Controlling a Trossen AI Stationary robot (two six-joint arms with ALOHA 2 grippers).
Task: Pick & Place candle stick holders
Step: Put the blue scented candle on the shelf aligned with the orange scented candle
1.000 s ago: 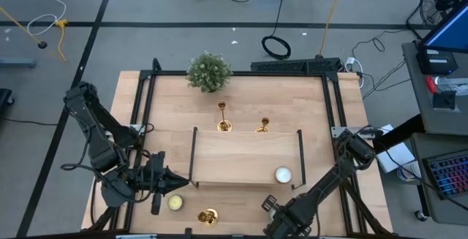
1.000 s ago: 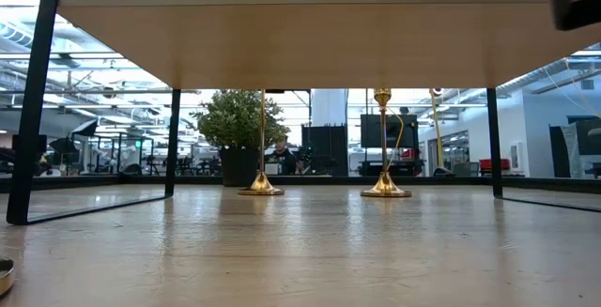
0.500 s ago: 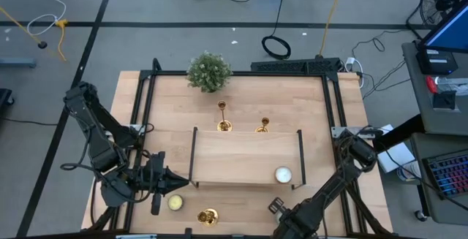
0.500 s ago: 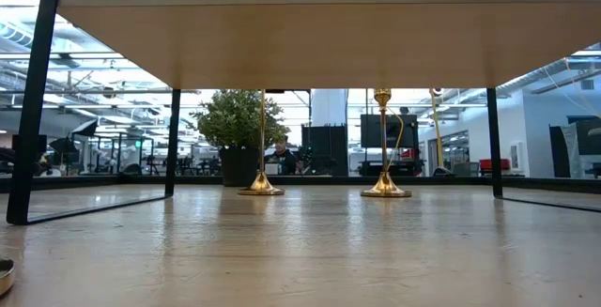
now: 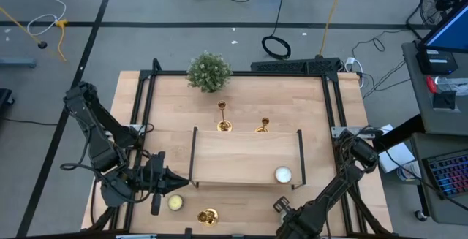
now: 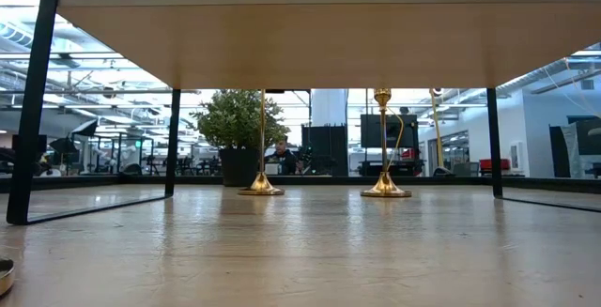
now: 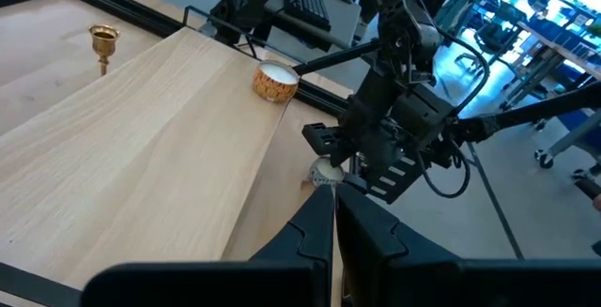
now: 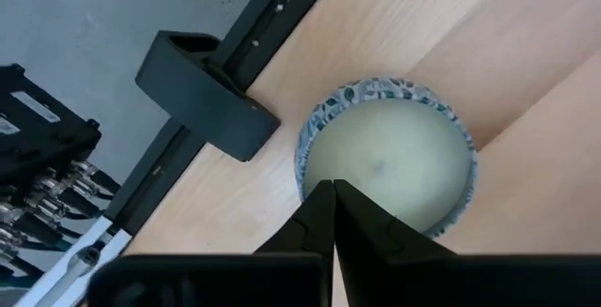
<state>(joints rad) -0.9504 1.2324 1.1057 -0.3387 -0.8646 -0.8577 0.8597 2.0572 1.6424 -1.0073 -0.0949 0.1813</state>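
Three gold candle stick holders are on my table. Two stand upright behind the wooden shelf: the taller holder [image 5: 224,117] nearer the plant [image 5: 209,71], the shorter holder [image 5: 262,126] to its right. In the low view, the shelf top cuts off the taller holder's cup, while the shorter one shows whole. The third holder [image 5: 208,215] is at the table's front edge, just right of a pale yellow candle [image 5: 175,203]; from above I see its cup and its round base, so it is probably upright, but I can't be sure. In the low view, only a sliver shows at the corner.

My left gripper [image 5: 175,183] hovers left of the shelf [image 5: 247,156], fingers pressed together, holding nothing. Its wrist camera looks across the shelf top to the white candle [image 7: 275,81] and to the right arm beyond it.

My right gripper [image 5: 280,205] is low at the front of the table, below the shelf's right end, partly cut off by the frame edge. Its fingers are together and empty; its wrist camera looks straight down on another pale candle in a patterned cup.
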